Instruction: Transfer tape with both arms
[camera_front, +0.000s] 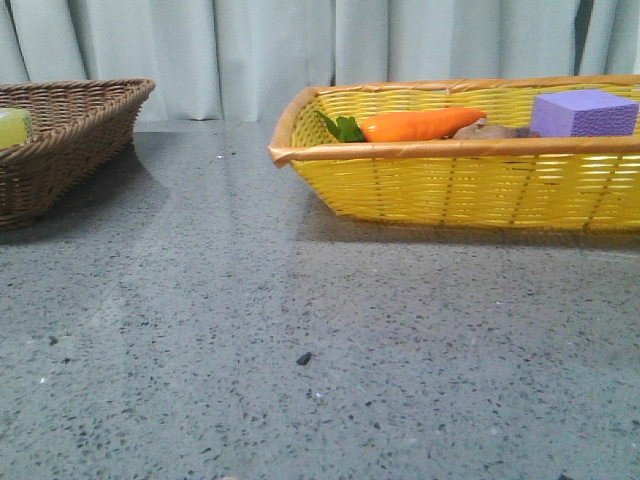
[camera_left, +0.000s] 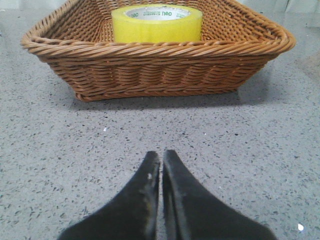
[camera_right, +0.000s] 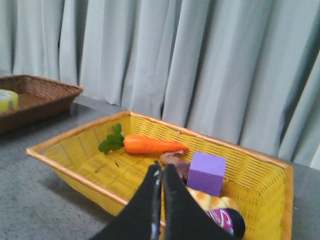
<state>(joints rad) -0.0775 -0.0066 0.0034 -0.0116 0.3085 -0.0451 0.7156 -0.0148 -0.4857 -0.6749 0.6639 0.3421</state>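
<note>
The round roll of yellow tape sits in the brown woven basket at the grey stone counter's far left edge. The left claw and right claw are both closed and empty.

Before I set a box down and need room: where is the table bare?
Bare: the grey table between the brown basket and yellow basket, and in front of both. Crowded: the yellow basket's right end, around the carrot and purple block. The tape fills the brown basket's middle.
</note>
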